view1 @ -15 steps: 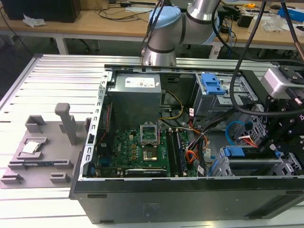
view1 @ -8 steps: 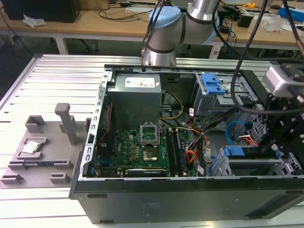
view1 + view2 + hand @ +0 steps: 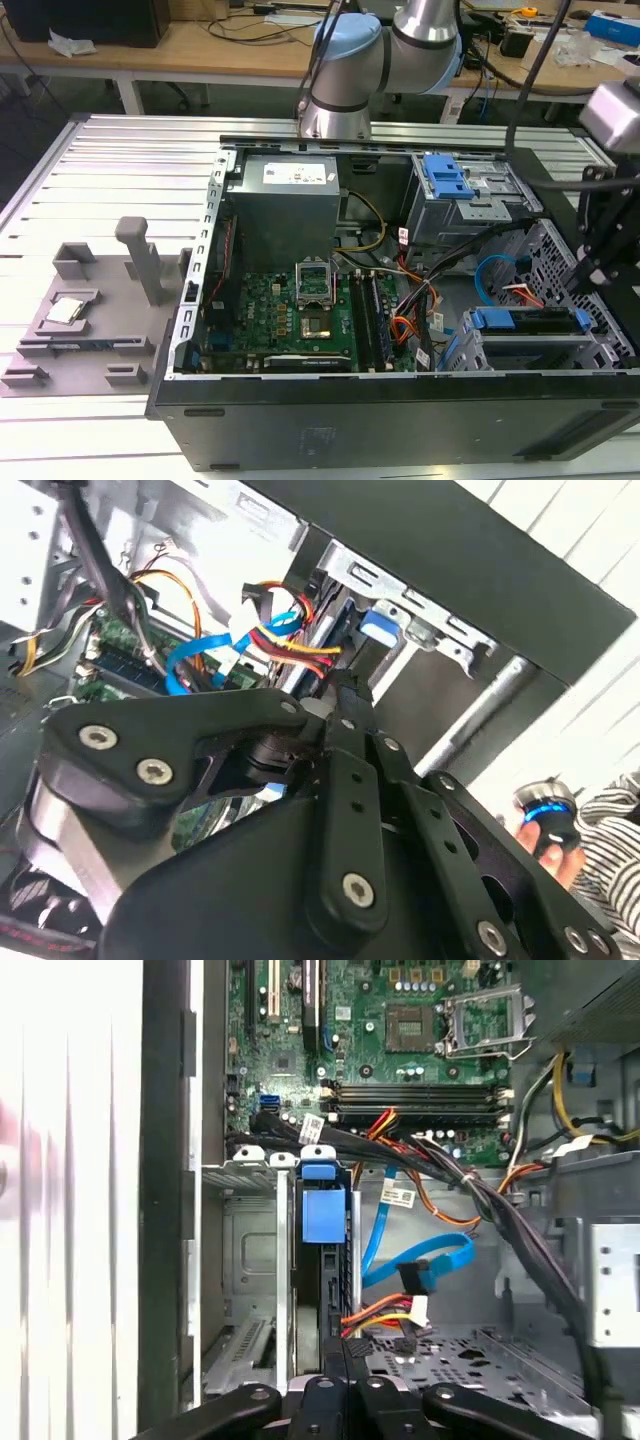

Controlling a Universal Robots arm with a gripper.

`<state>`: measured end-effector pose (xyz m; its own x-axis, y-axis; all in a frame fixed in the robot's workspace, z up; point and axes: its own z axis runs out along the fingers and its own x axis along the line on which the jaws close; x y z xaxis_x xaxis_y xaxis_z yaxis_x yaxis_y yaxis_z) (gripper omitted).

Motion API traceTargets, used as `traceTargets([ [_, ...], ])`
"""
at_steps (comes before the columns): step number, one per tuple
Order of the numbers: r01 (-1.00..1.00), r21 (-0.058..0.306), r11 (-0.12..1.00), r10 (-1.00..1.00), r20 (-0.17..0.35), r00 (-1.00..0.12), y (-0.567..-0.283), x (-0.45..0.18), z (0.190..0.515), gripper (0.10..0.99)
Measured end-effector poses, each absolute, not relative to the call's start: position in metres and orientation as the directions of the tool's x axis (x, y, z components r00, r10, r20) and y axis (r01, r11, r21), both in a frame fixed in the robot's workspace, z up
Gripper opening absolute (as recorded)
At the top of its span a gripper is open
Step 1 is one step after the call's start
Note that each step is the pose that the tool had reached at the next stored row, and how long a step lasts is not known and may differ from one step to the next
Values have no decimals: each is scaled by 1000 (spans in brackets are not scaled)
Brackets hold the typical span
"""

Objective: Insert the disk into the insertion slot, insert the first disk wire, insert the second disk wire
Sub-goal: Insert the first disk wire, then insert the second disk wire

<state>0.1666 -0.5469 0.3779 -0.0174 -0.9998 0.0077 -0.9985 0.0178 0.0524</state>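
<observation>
The disk (image 3: 525,321), in its bright blue carrier, sits in the insertion slot (image 3: 520,352) at the exterior view's lower right of the open computer case. In the first wrist view the disk (image 3: 322,1215) stands edge-on between the slot's metal walls (image 3: 248,1260). My gripper (image 3: 345,1352) is shut, its tips at the disk's near end; whether they touch it I cannot tell. The first disk wire (image 3: 385,1315), red and orange with a white plug, lies loose beside the slot. The second disk wire (image 3: 425,1258), light blue, loops next to it with its dark plug free.
A taller grey cage with a blue latch (image 3: 450,180) stands behind the slot. Black cable bundles (image 3: 480,1200) cross between the motherboard (image 3: 300,310) and the cages. A grey fixture (image 3: 90,310) lies outside the case. A hand in a striped sleeve (image 3: 585,845) holds a small device.
</observation>
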Motion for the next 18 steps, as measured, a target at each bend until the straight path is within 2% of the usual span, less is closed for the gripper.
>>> traceTargets([
  [2,-998,52,18,-1000,8,-17,-547,167,389,106],
  [13,-998,52,18,-1000,8,-17,-547,167,391,106],
  [16,-998,52,18,-1000,8,-17,-547,167,391,302],
  [18,-998,52,18,-1000,8,-17,-547,167,391,302],
])
